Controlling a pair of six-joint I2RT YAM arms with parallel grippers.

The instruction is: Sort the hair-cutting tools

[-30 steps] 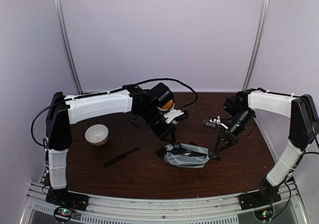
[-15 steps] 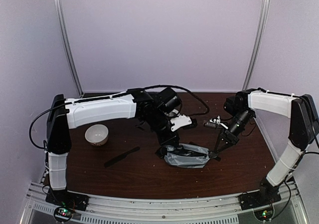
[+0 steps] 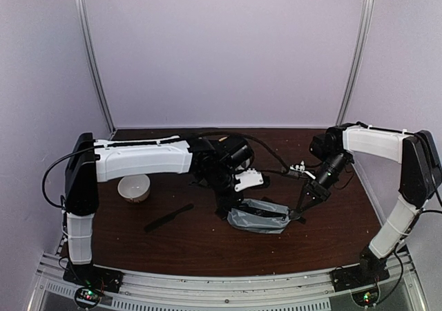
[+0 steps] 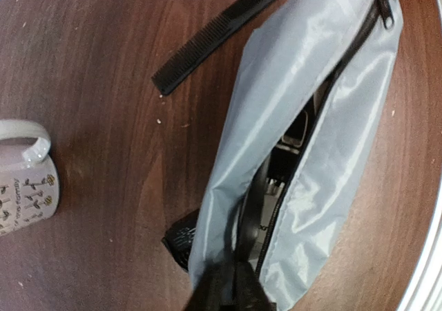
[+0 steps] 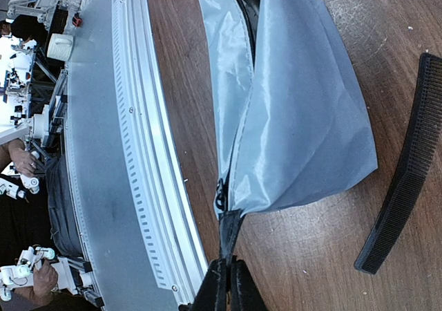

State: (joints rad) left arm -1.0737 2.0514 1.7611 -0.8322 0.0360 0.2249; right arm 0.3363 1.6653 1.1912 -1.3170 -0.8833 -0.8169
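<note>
The grey zip pouch (image 3: 259,216) lies open mid-table. My right gripper (image 3: 299,214) is shut on the black tab (image 5: 230,233) at the pouch's (image 5: 297,97) right end. My left gripper (image 3: 230,211) is at its left end, opening at the open zip of the pouch (image 4: 276,104). Dark tools lie inside. One black comb (image 3: 169,217) lies left of the pouch. Another comb (image 4: 214,34) lies behind it, also in the right wrist view (image 5: 407,166). A small black block (image 4: 181,238) sticks out from under the pouch.
A white bowl (image 3: 134,186) stands at the left under my left arm. A patterned mug (image 4: 21,180) stands behind the pouch's left end. The metal rail (image 5: 138,152) at the table's near edge runs close in front of the pouch.
My left arm has moved down a little and turned, staying at the pouch's left end. The right arm and the pouch have not moved.
</note>
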